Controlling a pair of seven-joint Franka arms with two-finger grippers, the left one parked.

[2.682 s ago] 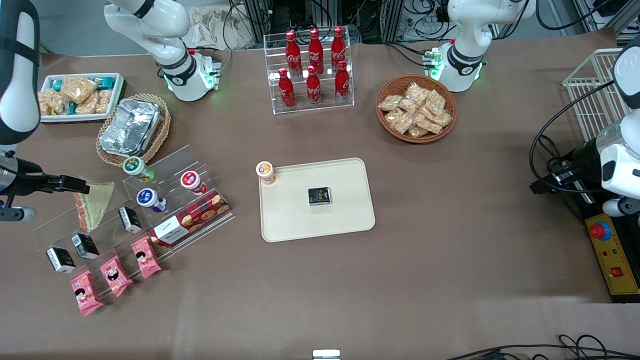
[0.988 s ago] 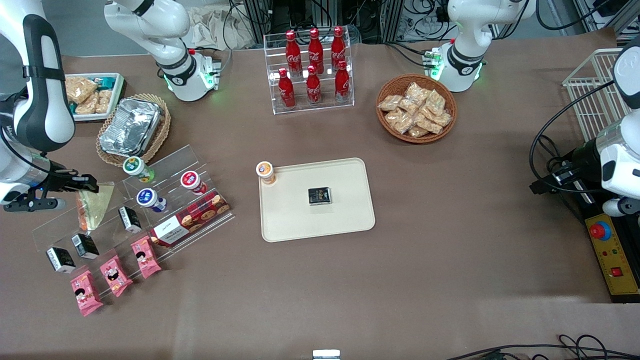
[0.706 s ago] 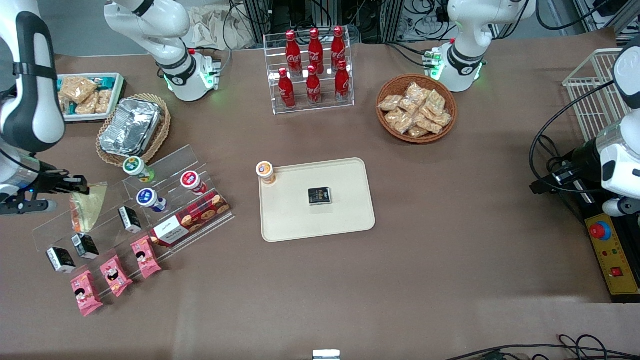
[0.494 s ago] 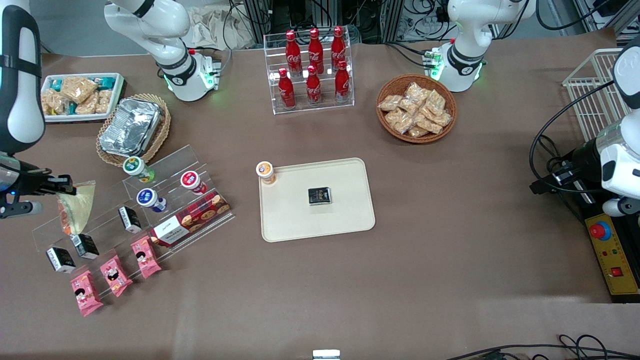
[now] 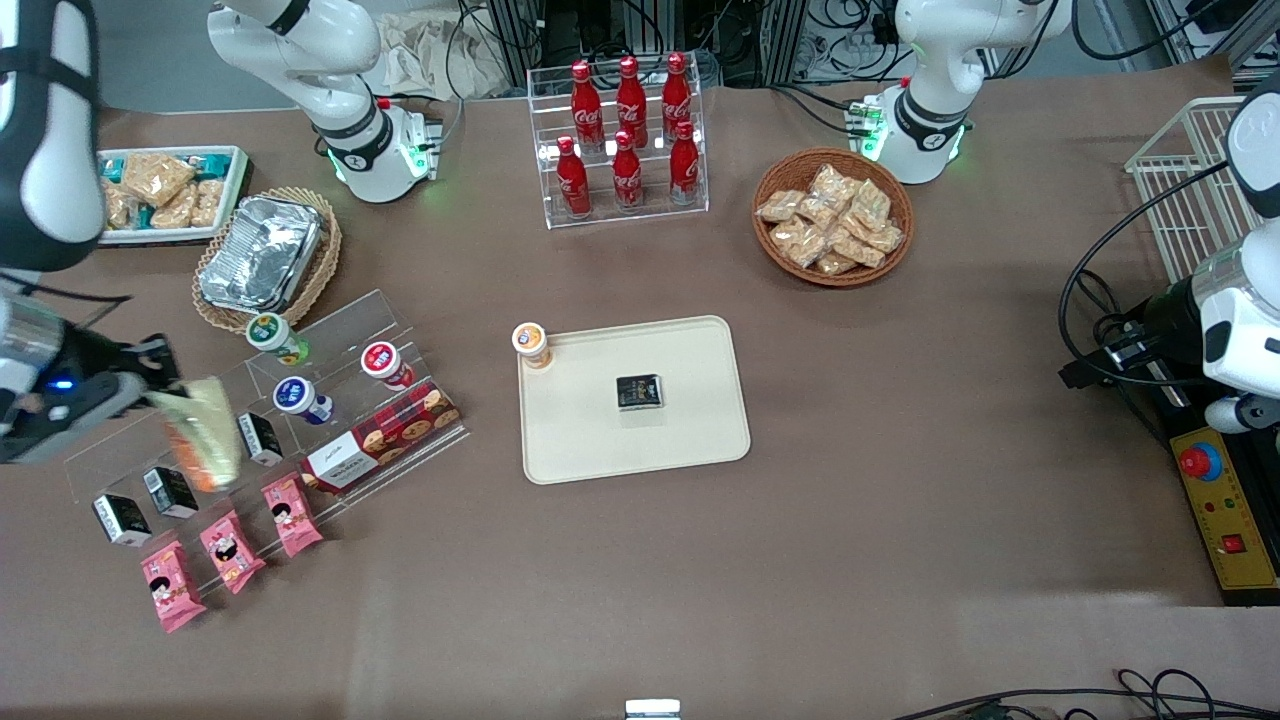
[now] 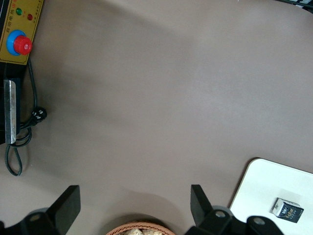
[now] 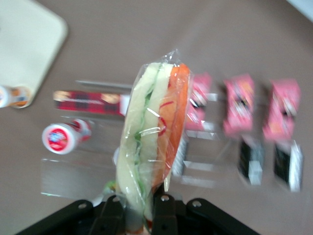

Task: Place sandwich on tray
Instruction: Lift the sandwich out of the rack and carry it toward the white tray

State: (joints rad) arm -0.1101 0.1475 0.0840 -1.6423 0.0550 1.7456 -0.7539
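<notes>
My right gripper [image 5: 158,385] [image 7: 138,208] is shut on the sandwich [image 5: 205,435] [image 7: 154,132], a wrapped wedge of pale bread with green and orange layers. It hangs from the fingers in the air above the clear acrylic snack stand [image 5: 330,350], at the working arm's end of the table. The cream-beige tray [image 5: 690,440] [image 7: 29,36] lies flat near the table's middle, well apart from the gripper. A small dark packet [image 5: 639,391] rests on the tray.
On the stand sit small cups [image 5: 385,362], black boxes [image 5: 168,490], a red plaid cookie box [image 5: 385,435] and pink snack packets [image 5: 228,548]. An orange-lidded cup [image 5: 530,343] stands at the tray's corner. A foil container [image 5: 262,252], cola rack [image 5: 625,135] and snack basket [image 5: 832,215] lie farther back.
The gripper closed on the sandwich; since half a second ago it has carried it toward the tray and nearer the front camera.
</notes>
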